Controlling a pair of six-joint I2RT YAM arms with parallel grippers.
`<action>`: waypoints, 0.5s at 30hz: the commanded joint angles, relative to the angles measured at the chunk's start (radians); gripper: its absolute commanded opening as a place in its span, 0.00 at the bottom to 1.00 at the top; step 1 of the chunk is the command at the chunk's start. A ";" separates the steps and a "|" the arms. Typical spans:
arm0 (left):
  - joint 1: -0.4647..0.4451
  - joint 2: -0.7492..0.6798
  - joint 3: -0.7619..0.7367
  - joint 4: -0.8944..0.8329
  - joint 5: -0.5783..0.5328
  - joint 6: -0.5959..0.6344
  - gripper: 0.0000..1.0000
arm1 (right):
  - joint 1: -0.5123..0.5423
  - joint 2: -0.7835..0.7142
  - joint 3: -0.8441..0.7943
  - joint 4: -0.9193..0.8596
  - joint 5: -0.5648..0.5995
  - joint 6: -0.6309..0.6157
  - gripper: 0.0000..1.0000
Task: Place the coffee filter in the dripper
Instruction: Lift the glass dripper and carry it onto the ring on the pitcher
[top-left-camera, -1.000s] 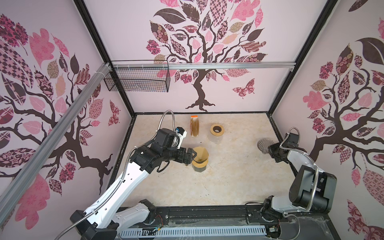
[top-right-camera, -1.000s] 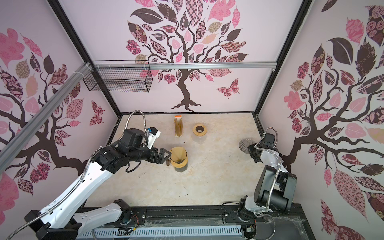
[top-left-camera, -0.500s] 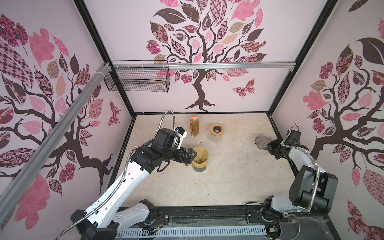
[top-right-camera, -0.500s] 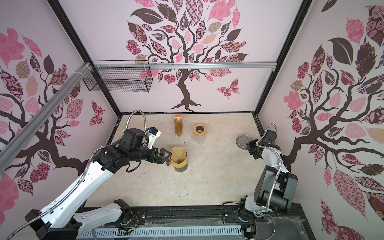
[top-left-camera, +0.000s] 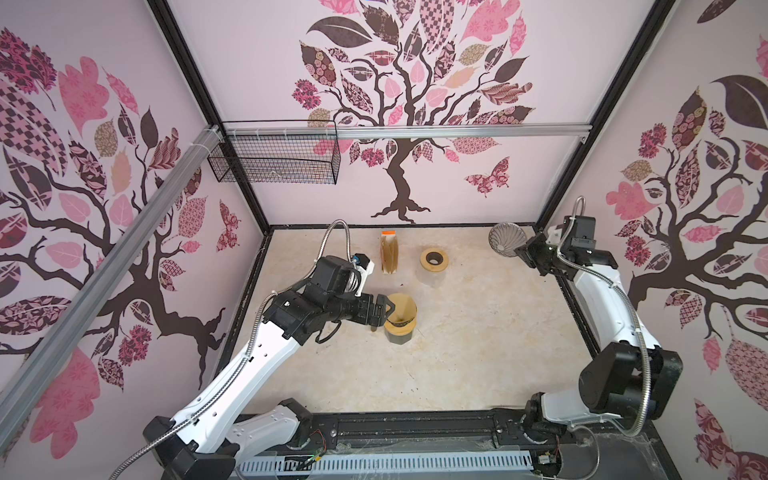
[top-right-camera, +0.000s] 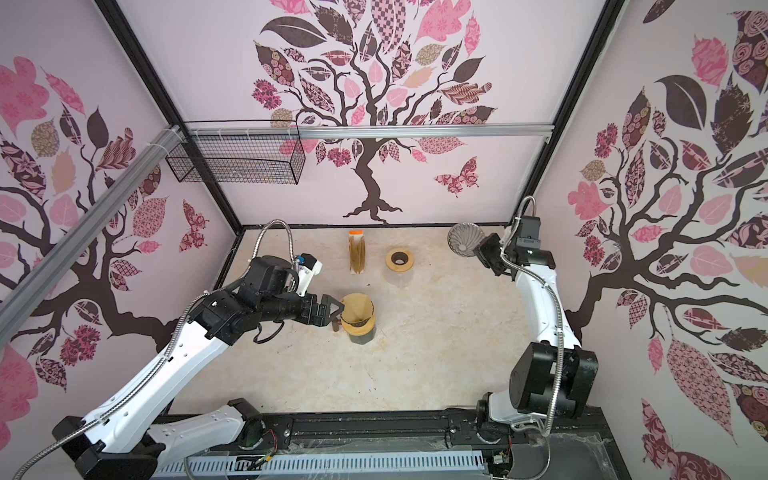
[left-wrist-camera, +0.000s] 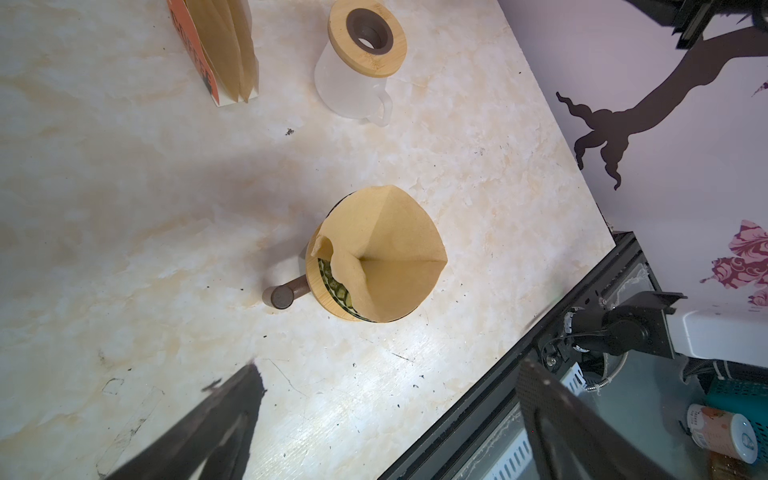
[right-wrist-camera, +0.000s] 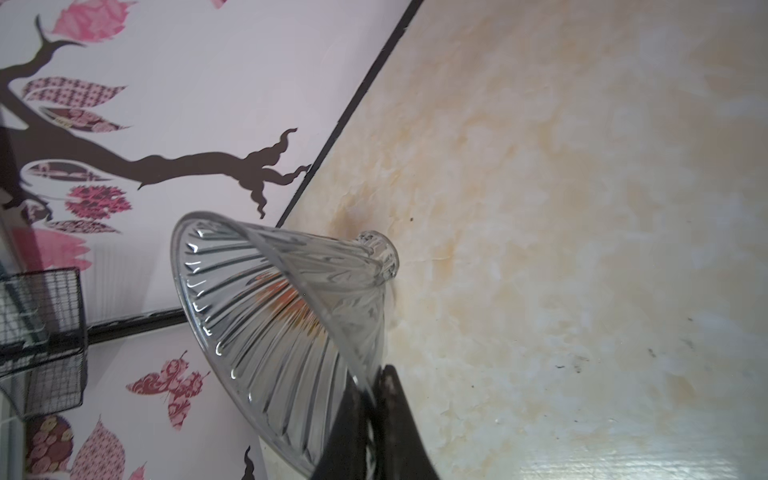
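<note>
A brown paper coffee filter (top-left-camera: 401, 309) (top-right-camera: 356, 309) (left-wrist-camera: 386, 253) stands opened as a cone in a wooden-rimmed holder (left-wrist-camera: 318, 286) with a dark side handle, near the table's middle. My left gripper (top-left-camera: 382, 316) (top-right-camera: 336, 316) (left-wrist-camera: 388, 368) is open just left of it, fingers apart and touching nothing. The dripper (top-left-camera: 505, 237) (top-right-camera: 463, 237) (right-wrist-camera: 282, 307), a ribbed clear glass cone, hangs tilted above the back right corner. My right gripper (top-left-camera: 519, 251) (top-right-camera: 478, 249) (right-wrist-camera: 374, 378) is shut on its rim.
An orange-and-white pack of filters (top-left-camera: 389, 253) (left-wrist-camera: 224, 50) stands at the back middle. A glass carafe with a wooden lid (top-left-camera: 433, 258) (left-wrist-camera: 361, 62) is beside it. A wire basket (top-left-camera: 274, 160) hangs on the back wall at the left.
My right gripper has carried the glass dripper up and toward the back wall, slightly leftward. The left arm and the filter have not moved.
</note>
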 joint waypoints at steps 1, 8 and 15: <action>0.004 -0.011 0.018 0.021 -0.018 -0.013 0.98 | 0.066 0.077 0.108 -0.041 -0.060 -0.014 0.00; 0.006 -0.017 0.021 0.021 -0.036 -0.026 0.98 | 0.222 0.233 0.297 -0.098 -0.071 -0.026 0.00; 0.007 -0.015 0.020 0.019 -0.043 -0.034 0.98 | 0.321 0.358 0.403 -0.147 -0.063 -0.042 0.00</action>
